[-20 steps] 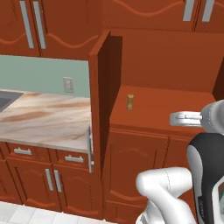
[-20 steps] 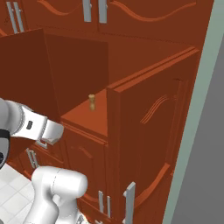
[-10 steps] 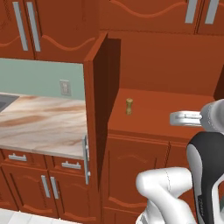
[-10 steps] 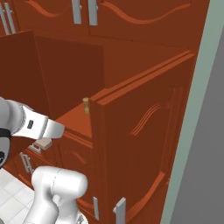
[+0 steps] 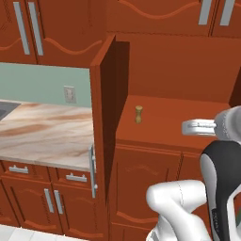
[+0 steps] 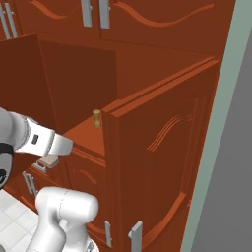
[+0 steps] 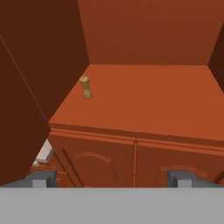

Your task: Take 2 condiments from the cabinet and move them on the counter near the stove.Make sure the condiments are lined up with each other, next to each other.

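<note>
Your gripper stands spread as wide as it goes, holding nothing, and it hangs in front of the open cabinet, short of the shelf's front edge. On that shelf one tan-topped wooden shaker stands upright, toward the left side near the open door and well back from the front edge; you can see the same bottle in both base views. A second condiment is not something you can make out on the shelf from here. Watch the approach: the shaker is narrow and tall, so a finger brushing it before the jaws straddle it could topple it. The door beside it leaves little room, and a careless swing toward the counter beyond the door could catch its edge.
</note>
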